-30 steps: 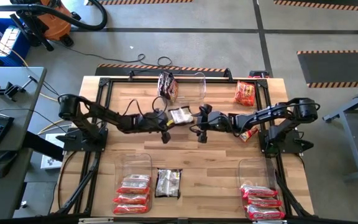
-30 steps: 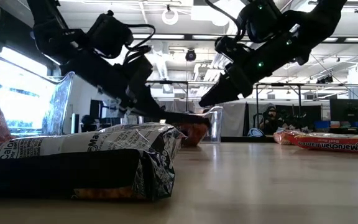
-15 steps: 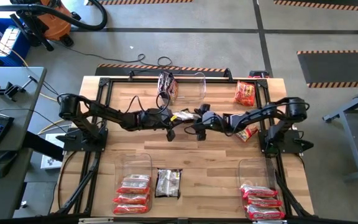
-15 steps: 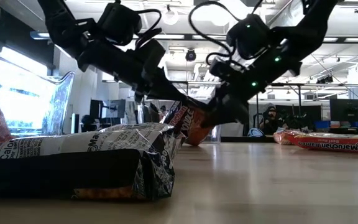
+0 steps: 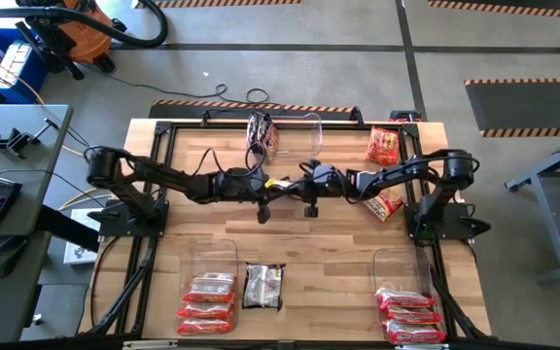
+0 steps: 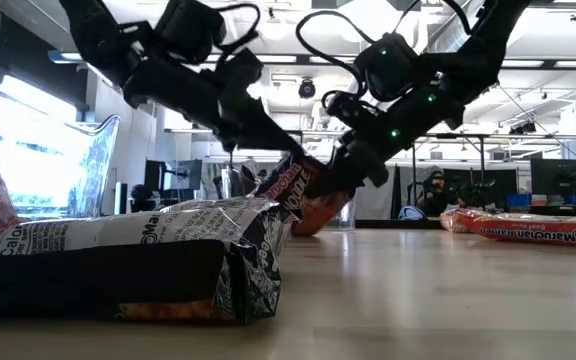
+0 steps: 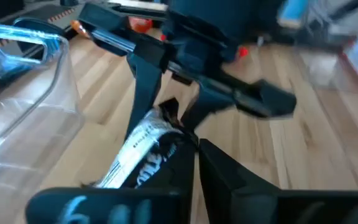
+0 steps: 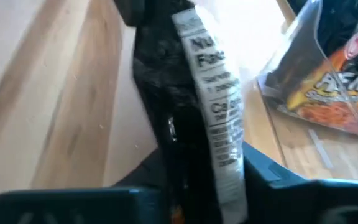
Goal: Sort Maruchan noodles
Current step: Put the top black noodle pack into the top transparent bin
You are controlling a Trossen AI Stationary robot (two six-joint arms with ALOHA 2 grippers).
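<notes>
Crinkly dark packet (image 8: 211, 118) between end effectors

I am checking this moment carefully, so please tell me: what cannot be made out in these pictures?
- High view: held packet mostly covered by left end effector and right end effector.
- Left wrist view: its print is blurred.
- Low view: near dark packet hides the table behind it.
</notes>
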